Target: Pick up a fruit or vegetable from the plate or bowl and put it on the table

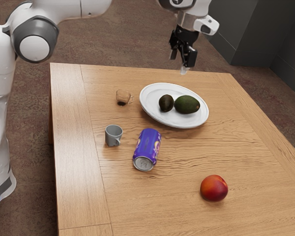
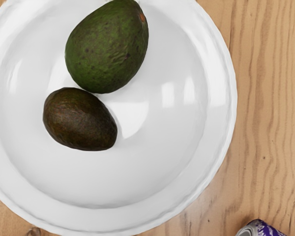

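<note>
Two avocados sit on a white plate as a robot's black two-finger gripper [image 1: 180, 57] hangs with its fingers apart.

With the exterior view's plate as clock face, the gripper hovers at 12 o'clock, above table height, nothing between its fingers. On the glossy white round plate [image 1: 158, 116], the larger, green, rough-skinned avocado [image 1: 187, 104] lies at 3 o'clock from the smaller, dark brown avocado [image 1: 166, 103], close beside it. Around the plate on the wood-grain table [image 1: 182, 162] are a transparent brown cup [image 1: 123, 96] at 9 o'clock, a grey mug [image 1: 113, 135] at 8, a purple metal can [image 1: 148, 144] on its side at 7, and a round red-orange fruit [image 1: 214, 188] at 5.
</note>
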Available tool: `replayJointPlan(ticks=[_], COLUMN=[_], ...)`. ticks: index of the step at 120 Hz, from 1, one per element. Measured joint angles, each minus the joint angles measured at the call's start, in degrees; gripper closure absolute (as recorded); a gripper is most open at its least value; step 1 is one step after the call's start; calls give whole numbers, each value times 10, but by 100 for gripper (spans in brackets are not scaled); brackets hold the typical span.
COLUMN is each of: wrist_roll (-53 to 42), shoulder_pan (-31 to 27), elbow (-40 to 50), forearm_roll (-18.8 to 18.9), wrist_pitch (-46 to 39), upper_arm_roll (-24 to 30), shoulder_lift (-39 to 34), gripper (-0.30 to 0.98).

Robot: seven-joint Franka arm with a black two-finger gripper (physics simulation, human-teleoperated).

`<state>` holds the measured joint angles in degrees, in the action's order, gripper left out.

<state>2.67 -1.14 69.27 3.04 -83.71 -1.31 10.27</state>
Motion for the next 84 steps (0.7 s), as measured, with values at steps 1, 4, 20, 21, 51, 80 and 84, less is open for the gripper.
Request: replayJointPlan(ticks=[1,4,20,21,51,80,84], wrist_roll=[0,1,3,4,1,-73,-87], shoulder_pan=[0,0,1,1,-4,-28,-36], elbow=[0,0,-1,-1,2,232,256], forearm_roll=[0,0,3,3,5,6,13], wrist_pitch=[-1,-4,-16,-16,-6,-17,-24], upper_arm_roll=[0,0,1,0,0,-67,-73], shoulder_lift=[0,0,-1,-1,-13,-136,-152], gripper=[0,0,0,0,0,0,0])
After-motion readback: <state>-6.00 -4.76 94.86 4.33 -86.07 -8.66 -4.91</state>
